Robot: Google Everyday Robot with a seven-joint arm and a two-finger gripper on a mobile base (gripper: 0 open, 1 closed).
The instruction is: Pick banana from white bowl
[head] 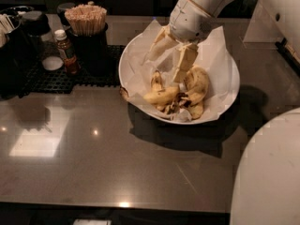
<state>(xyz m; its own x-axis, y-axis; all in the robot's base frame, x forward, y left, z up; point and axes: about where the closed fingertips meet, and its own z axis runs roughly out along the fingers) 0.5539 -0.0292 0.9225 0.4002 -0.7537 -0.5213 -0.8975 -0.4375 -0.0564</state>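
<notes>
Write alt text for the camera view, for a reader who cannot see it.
The robot's hand hangs open inside a paper-lined white bowl, right over a pile of speckled yellow bananas. The bowl sits on a dark glossy counter, near a small bottle and a cup of wooden sticks.

The smooth, cream plastic-looking pincer (165,68) hangs over the glossy white bowl (236,81), lined with crinkled matt paper (215,46), near the far edge of the dark, polished worktop (93,172) that gleams with reflections.
</notes>
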